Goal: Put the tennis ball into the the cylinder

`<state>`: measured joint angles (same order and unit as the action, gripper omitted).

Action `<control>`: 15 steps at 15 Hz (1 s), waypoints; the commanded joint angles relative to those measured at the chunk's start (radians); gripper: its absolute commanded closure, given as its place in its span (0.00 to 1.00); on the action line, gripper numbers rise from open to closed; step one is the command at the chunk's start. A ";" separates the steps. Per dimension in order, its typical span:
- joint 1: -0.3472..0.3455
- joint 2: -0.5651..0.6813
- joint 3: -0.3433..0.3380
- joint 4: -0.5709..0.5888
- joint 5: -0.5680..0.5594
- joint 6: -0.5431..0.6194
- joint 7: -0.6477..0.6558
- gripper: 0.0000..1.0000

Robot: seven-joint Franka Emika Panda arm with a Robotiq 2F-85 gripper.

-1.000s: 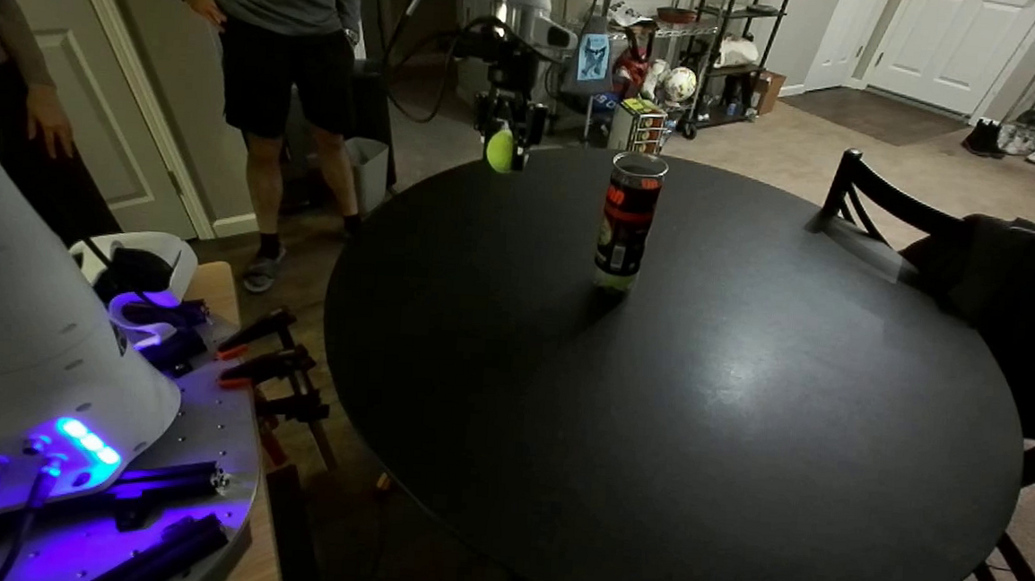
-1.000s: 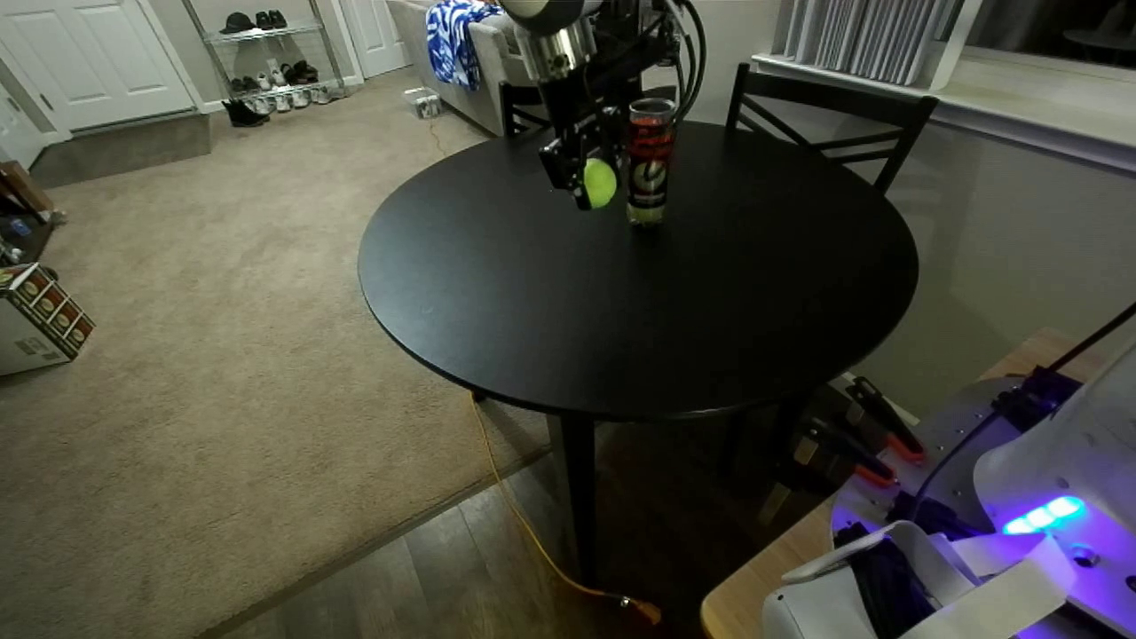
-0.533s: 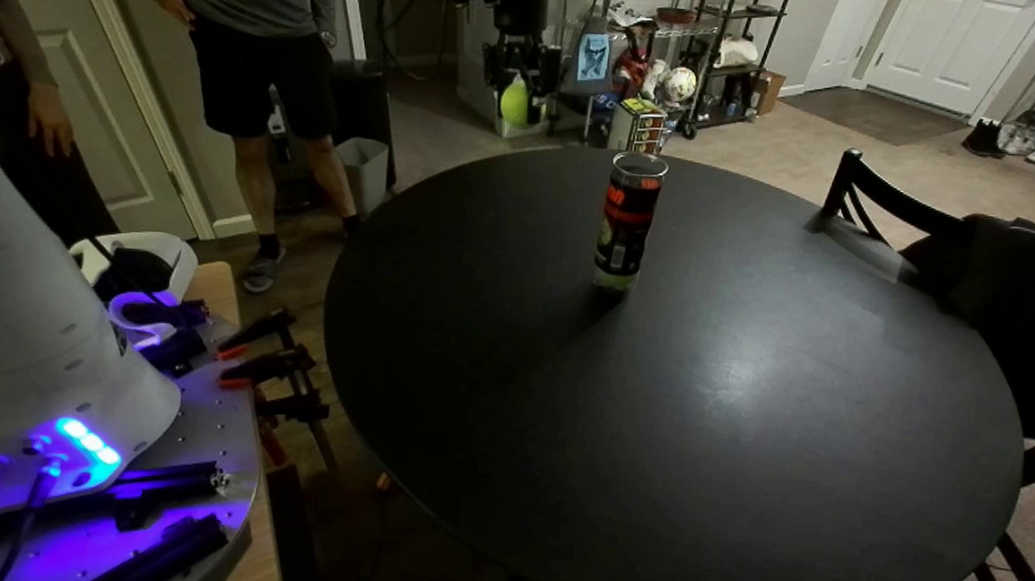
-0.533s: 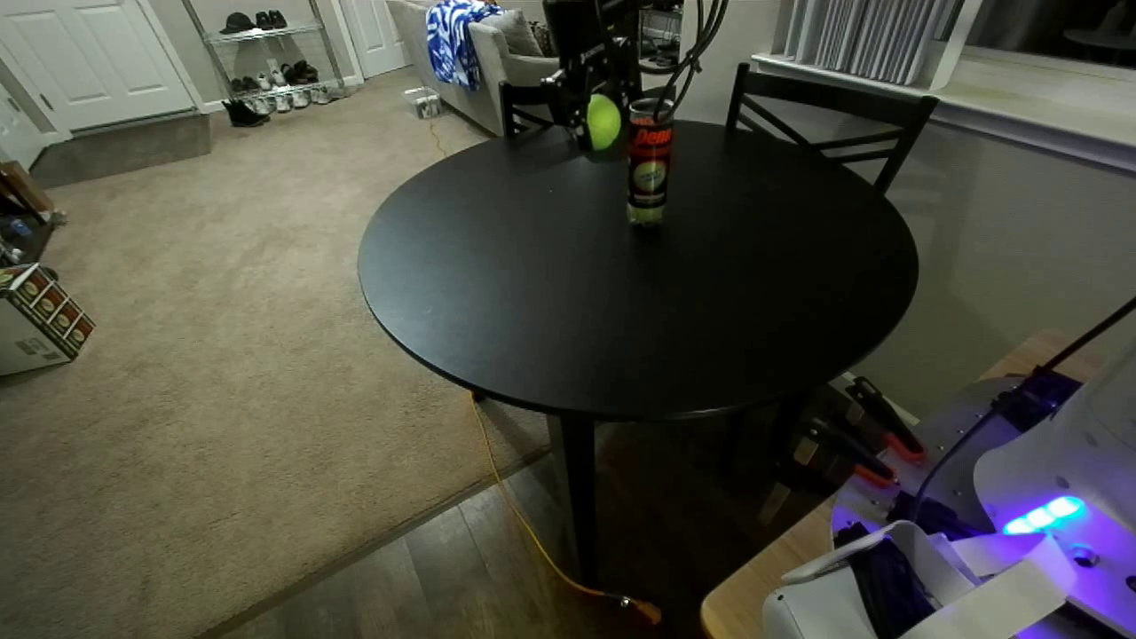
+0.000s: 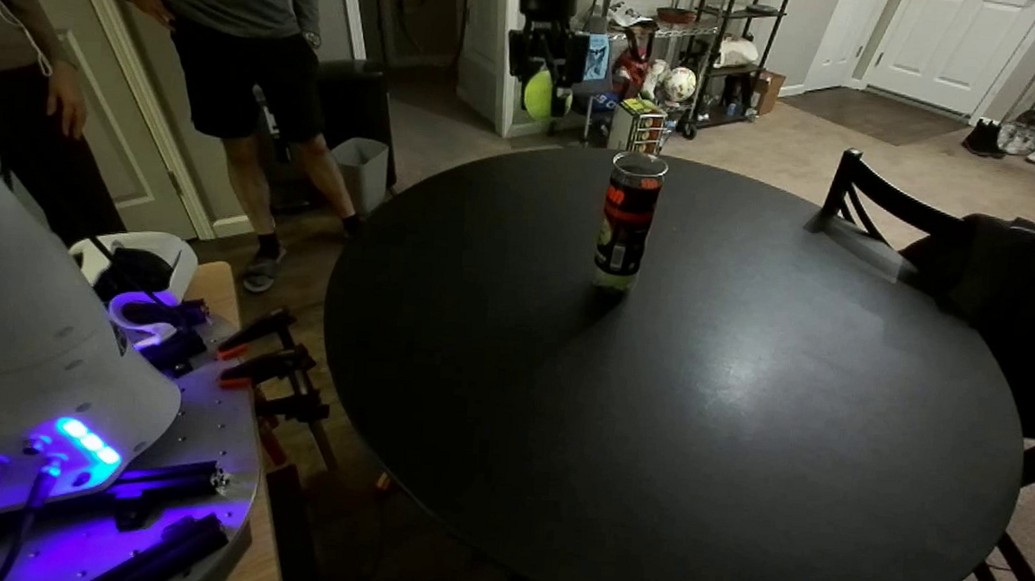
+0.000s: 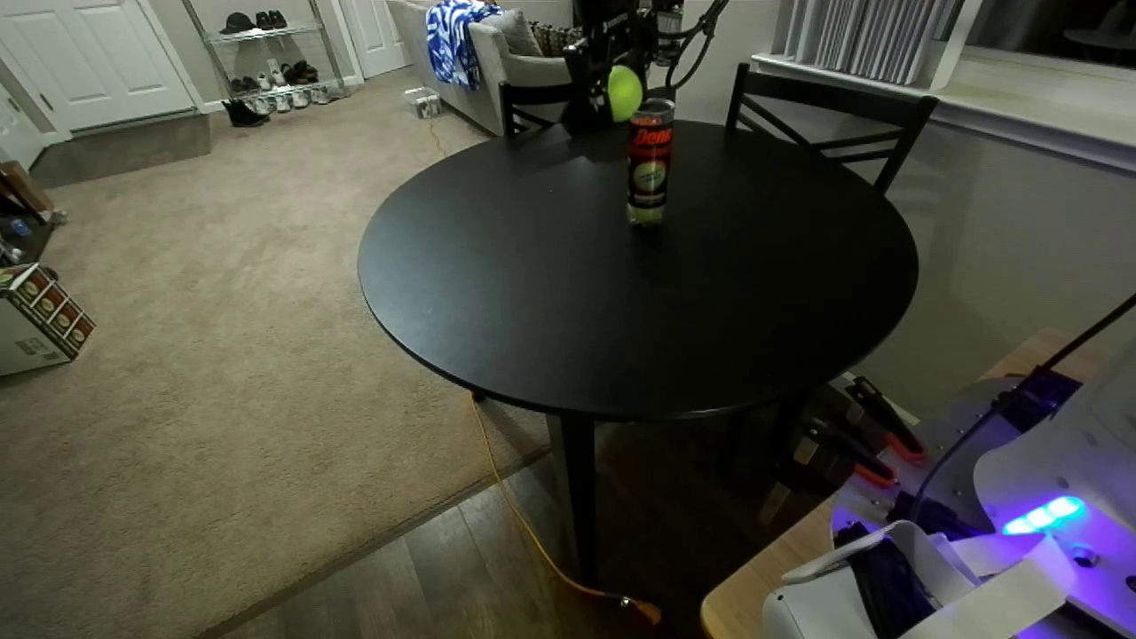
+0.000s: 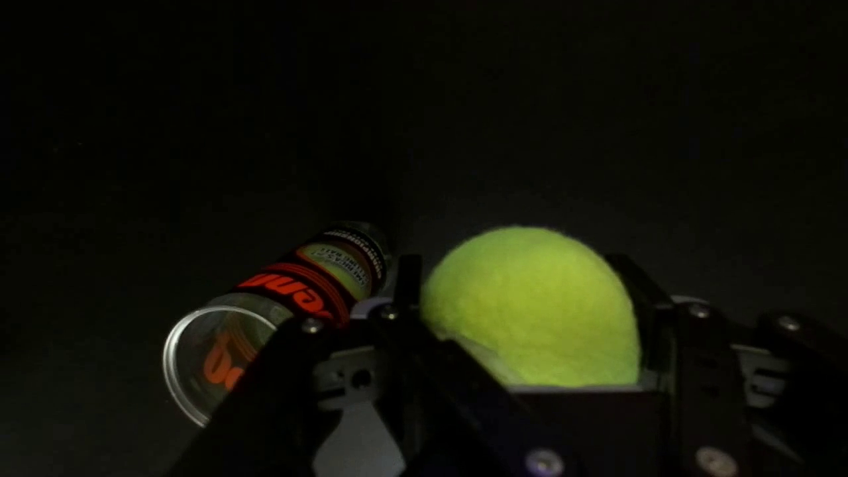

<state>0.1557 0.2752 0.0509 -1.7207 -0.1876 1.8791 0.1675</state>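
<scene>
- Fuzzy yellow-green tennis ball (image 7: 533, 308) pinched in the black two-fingered gripper (image 7: 520, 285), held up in the air.
- Upright see-through cylinder (image 6: 650, 164), black-and-red-labelled, seen beside and lower than the gripper, apart from it.
- Cylinder stood on round black table (image 6: 621, 306), below gripper level.

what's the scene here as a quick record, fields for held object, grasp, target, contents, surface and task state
held object: yellow-green tennis ball
grasp: end effector grips the ball from both sides, in the air
target: cylinder, upright, dark with red, no lid visible
contents: unclear; base looks greenish
surface: round dark table under the cylinder
task state: ball apart from the cylinder, not yet inside
</scene>
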 commanded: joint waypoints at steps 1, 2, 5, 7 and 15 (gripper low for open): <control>-0.023 0.037 0.000 0.100 0.023 -0.074 -0.034 0.57; -0.028 0.048 -0.001 0.127 0.024 -0.092 -0.039 0.57; -0.041 0.068 -0.008 0.180 0.026 -0.126 -0.050 0.57; -0.055 0.079 -0.013 0.208 0.033 -0.134 -0.067 0.57; -0.142 0.172 -0.040 0.372 0.097 -0.230 -0.206 0.57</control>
<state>0.0408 0.3964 0.0113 -1.4338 -0.1266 1.7141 0.0344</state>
